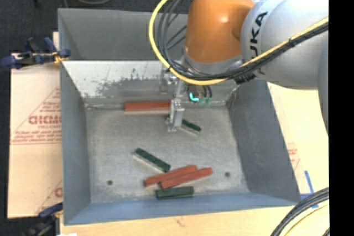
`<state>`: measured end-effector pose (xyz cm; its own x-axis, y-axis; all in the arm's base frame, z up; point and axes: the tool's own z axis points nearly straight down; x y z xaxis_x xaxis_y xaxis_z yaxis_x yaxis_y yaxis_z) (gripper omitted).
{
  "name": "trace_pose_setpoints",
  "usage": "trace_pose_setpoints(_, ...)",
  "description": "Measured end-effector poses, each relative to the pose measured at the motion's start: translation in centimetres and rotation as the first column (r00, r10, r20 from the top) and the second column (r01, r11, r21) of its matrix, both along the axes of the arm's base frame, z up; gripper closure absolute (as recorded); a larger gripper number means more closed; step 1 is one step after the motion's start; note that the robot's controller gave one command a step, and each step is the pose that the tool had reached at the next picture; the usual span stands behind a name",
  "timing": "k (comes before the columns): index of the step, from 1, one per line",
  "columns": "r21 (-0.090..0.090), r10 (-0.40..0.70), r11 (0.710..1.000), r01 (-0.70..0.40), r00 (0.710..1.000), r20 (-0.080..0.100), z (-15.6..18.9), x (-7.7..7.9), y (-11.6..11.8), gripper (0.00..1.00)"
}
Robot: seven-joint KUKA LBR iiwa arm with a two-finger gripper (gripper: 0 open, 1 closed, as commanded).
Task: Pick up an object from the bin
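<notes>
We read "UKA" on the arm [293,41], lettering partly hidden. Gripper [176,119] sits between red bar [145,107] and small green bar [192,126]; we cannot tell its grip state.

Six flat sticks lie in the one grey metal bin [74,135]: three red-brown sticks [146,106] and three dark green sticks [152,159].

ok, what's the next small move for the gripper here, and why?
Probably a small shift toward the view's right, to centre the gripper over the short dark green bar: it sits beside that bar's left end, and the red-brown bar lies along the back wall.
</notes>
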<state>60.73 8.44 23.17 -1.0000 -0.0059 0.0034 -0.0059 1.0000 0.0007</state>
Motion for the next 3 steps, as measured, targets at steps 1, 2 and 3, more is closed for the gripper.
trace_pose_setpoints(1, -0.002, 0.061, 0.998, -0.061, 0.998, -0.001, -14.7, -2.5, 1.3, 0.0)
trace_pose_setpoints(2, 0.001, -0.052, 0.999, 0.052, 0.999, 0.004, -16.2, -8.6, 1.9, 0.0)
trace_pose_setpoints(3, 0.001, -0.054, 0.999, 0.054, 0.999, 0.006, -16.1, -8.5, 1.8, 1.0)
